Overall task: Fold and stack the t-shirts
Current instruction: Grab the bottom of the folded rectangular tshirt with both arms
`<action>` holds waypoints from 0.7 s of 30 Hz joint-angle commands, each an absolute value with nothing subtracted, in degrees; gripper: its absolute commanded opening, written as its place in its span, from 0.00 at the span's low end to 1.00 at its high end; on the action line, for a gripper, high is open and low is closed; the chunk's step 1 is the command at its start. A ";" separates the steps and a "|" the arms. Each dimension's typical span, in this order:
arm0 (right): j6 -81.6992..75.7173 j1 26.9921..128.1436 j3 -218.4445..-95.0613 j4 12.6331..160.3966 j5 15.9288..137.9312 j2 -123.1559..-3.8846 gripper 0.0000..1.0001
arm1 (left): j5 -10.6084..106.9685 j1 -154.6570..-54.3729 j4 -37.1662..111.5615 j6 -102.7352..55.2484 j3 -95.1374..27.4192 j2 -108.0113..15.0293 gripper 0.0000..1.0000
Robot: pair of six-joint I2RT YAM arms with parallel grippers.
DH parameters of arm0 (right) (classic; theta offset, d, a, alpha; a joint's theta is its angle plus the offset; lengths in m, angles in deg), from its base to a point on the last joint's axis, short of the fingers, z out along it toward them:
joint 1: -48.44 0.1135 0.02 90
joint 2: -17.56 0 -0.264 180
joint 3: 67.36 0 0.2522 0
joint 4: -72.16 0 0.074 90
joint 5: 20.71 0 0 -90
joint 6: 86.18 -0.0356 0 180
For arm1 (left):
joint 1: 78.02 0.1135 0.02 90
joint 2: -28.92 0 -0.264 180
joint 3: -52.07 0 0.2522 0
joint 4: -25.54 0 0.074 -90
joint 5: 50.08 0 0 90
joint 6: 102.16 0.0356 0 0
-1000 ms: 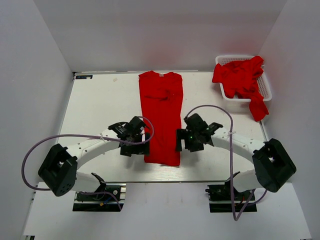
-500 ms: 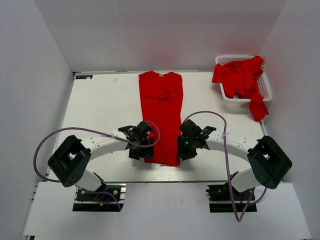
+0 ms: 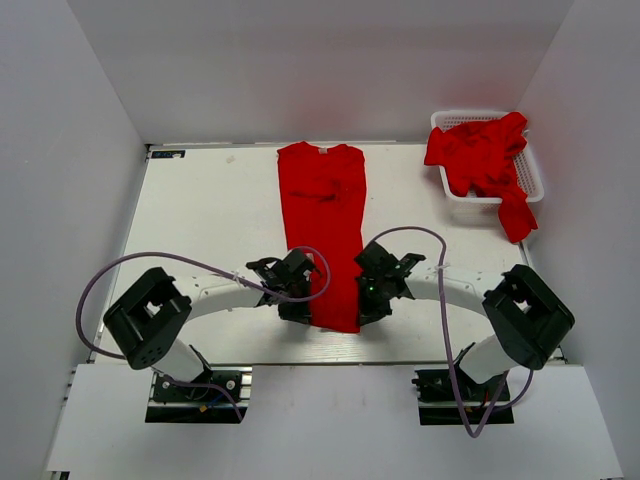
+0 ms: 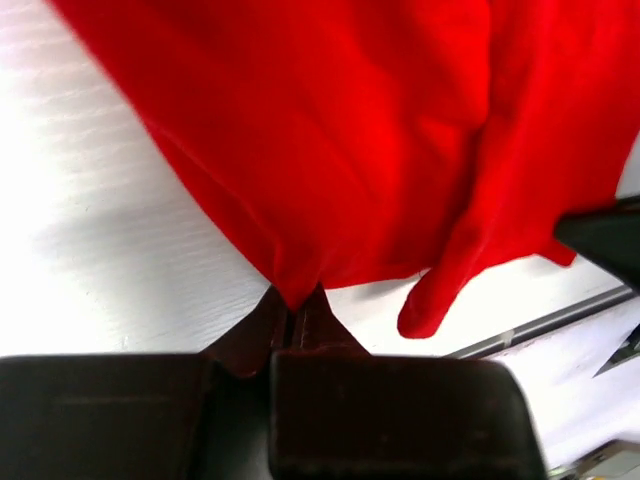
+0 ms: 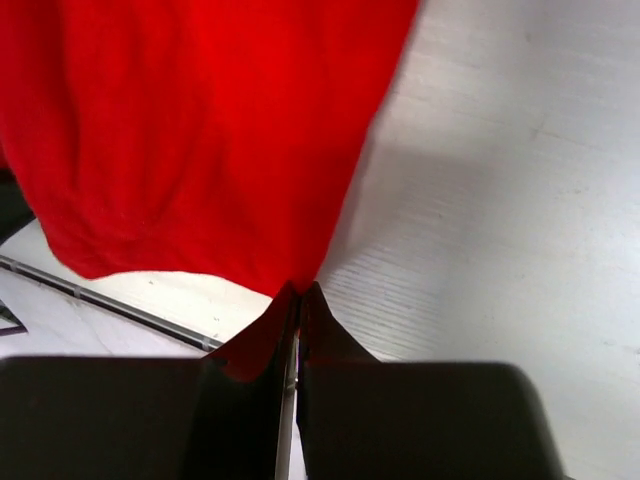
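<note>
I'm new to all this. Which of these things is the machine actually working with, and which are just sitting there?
Part of the job:
- the flat t-shirt, its near corners pinched in the shut jaws of the left arm and right arm

Just there:
- the heap of t-shirts spilling from the basket
- the white basket itself
- the table

Overhead view is bright and even, with soft light from above. The white table and walls bounce it around, so shadows are faint and soft-edged. The red t-shirt is so saturated its folds barely show. Up close in the wrist views, the left gripper and right gripper are dark, blurry blobs. The table left of the left gripper is blown out. A soft grey shadow sits ahead-right of the right gripper.
</note>
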State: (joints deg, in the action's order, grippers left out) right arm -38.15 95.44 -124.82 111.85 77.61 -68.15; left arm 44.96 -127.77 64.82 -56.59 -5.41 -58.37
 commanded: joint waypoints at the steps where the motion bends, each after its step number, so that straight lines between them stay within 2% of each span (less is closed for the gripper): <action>1: -39.85 95.64 -123.49 113.42 77.64 -64.47 0.00 | 39.49 -128.46 74.34 -59.61 -3.09 -59.33 0.00; 11: -41.70 95.55 -116.02 115.89 77.28 -54.34 0.00 | 40.61 -128.99 80.96 -64.37 5.69 -39.83 0.00; 16: -39.95 96.34 -116.44 112.99 82.20 -55.30 0.00 | 43.52 -129.52 78.68 -64.37 5.18 -38.41 0.00; 21: -39.24 97.66 -119.69 115.71 84.41 -56.53 0.00 | 42.22 -130.05 81.74 -64.37 -1.31 -40.34 0.00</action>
